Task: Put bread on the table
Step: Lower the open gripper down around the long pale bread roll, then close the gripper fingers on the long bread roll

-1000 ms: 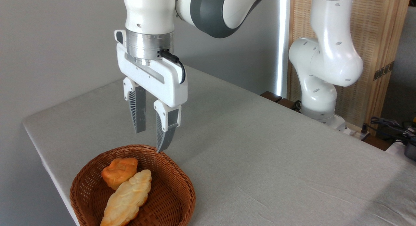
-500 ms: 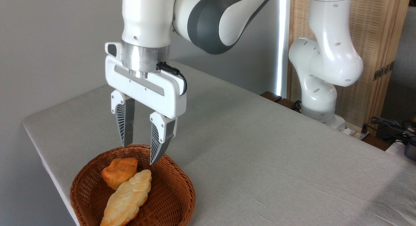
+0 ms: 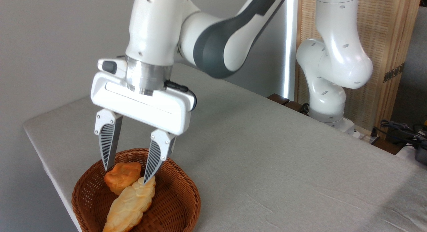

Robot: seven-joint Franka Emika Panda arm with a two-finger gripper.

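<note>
gripper (image 3: 126,175) has dropped and swung left, now over the basket (image 3: 186,198), jaws spread, holding nothing. bread (image 3: 131,203) lies inside, long axis running lower-left from the right fingertip; bun (image 3: 121,180) sits between the tips.

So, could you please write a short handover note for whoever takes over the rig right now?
Claw: open and empty, poised over the wicker basket, one tip beside the orange-brown bun, the other near the upper end of the bread.
Bread: lying in the basket, against the bun.
Table: the basket sits near its front left corner.
Done: approach only.
Left: grip the bread, lift it out, set it on the table.
</note>
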